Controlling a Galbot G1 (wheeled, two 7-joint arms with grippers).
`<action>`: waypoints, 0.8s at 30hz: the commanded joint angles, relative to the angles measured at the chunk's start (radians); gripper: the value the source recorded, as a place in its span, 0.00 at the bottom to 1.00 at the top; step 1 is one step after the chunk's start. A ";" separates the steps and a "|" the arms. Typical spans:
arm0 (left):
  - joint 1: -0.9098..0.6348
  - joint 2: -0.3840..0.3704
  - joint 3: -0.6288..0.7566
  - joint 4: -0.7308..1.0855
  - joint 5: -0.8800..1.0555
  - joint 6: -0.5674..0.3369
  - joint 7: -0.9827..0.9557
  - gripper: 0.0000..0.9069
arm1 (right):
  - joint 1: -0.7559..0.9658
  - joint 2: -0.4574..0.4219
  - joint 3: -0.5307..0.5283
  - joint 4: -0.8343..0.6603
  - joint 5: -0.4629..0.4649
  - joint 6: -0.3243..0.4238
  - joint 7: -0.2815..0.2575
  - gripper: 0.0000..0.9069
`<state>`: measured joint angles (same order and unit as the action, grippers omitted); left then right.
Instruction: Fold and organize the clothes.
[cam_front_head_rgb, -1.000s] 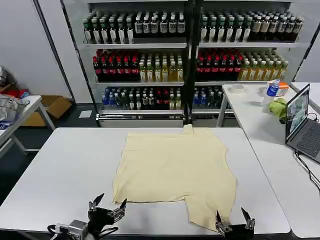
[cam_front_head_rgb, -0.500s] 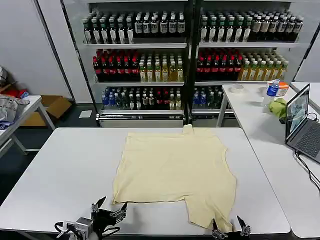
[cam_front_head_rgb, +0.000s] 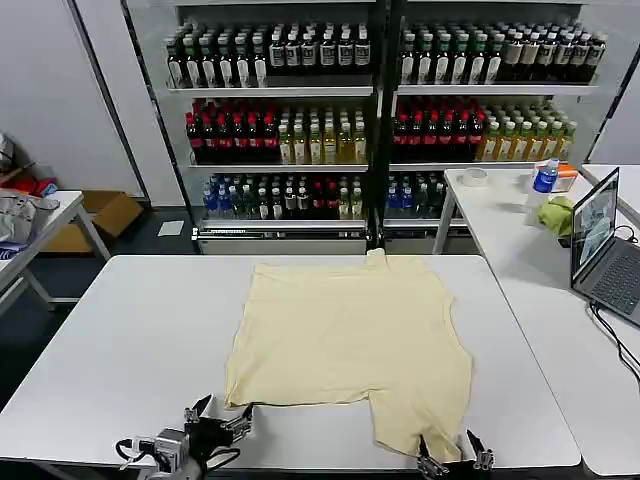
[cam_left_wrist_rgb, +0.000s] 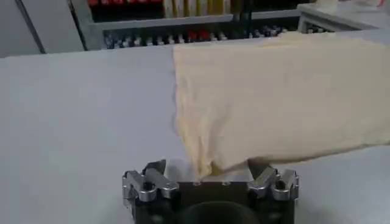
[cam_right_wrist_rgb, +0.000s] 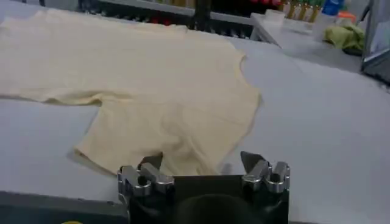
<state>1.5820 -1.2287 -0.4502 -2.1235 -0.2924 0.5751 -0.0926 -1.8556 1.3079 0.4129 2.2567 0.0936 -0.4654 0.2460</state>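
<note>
I have the pale cream-yellow T-shirt (cam_front_head_rgb: 352, 350) lying spread flat on the white table (cam_front_head_rgb: 120, 350), roughly in the middle, with one short sleeve sticking out past its near edge toward my right side and a small tab of fabric at its far edge. My left gripper (cam_front_head_rgb: 218, 422) sits low at the near edge of the table, just off the shirt's near left corner; in the left wrist view (cam_left_wrist_rgb: 210, 176) its fingers (cam_left_wrist_rgb: 149, 179) are spread wide apart with that corner of the cloth lying between them, and nothing is pinched. My right gripper (cam_front_head_rgb: 452, 455) is at the near edge too, right at the tip of the protruding sleeve; in the right wrist view (cam_right_wrist_rgb: 204, 173) its fingers (cam_right_wrist_rgb: 265, 170) are likewise spread open, the sleeve hem lying just ahead of them on the table, not clamped. Beyond the table stand shelves of bottles (cam_front_head_rgb: 380, 130). On a second table to my right I see an open laptop (cam_front_head_rgb: 600, 245) and a small green cloth (cam_front_head_rgb: 556, 215).
</note>
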 joint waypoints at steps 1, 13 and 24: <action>-0.012 0.001 0.002 0.021 -0.016 0.002 -0.002 0.00 | 0.000 0.000 -0.001 -0.003 0.001 -0.005 0.000 0.17; -0.011 0.003 0.004 0.016 -0.027 0.001 -0.002 0.00 | -0.002 -0.007 0.001 0.004 0.003 -0.006 0.003 0.04; 0.026 0.007 -0.008 -0.063 -0.042 0.000 -0.001 0.00 | -0.042 -0.015 0.012 0.074 0.002 -0.001 0.004 0.00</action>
<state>1.5884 -1.2229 -0.4520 -2.1306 -0.3306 0.5755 -0.0941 -1.8913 1.2917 0.4277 2.3041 0.0968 -0.4727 0.2497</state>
